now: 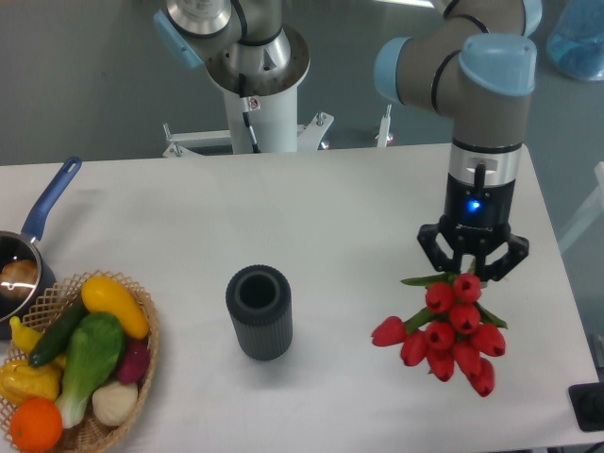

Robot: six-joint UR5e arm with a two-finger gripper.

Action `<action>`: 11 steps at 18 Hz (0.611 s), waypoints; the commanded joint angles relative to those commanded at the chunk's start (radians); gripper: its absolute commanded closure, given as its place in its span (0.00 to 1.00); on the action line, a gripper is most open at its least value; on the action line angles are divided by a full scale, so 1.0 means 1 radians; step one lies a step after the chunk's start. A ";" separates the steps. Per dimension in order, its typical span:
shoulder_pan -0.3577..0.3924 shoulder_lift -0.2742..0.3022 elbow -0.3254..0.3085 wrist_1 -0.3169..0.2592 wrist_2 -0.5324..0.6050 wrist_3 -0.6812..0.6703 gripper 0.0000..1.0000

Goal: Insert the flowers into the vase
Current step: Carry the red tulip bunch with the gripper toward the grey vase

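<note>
The flowers (445, 332), a tight bunch of red tulip buds with green leaves, hang at the right of the white table. My gripper (472, 272) points down at a slant and is shut on their green stems, with the buds dangling below it. The vase (259, 311), a dark grey ribbed cylinder with an open round mouth, stands upright near the table's middle, well to the left of the bunch and apart from it.
A wicker basket (142, 354) of coloured vegetables sits at the front left corner. Behind it is a blue-handled saucepan (33, 248). The table's right edge (566, 283) runs close to the gripper. A dark object (590, 406) sits at the front right corner.
</note>
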 joint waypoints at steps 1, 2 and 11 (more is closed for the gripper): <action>0.000 0.008 -0.003 0.000 -0.035 0.000 1.00; 0.000 0.014 -0.005 0.000 -0.069 0.000 1.00; -0.029 0.048 -0.029 0.008 -0.318 0.009 1.00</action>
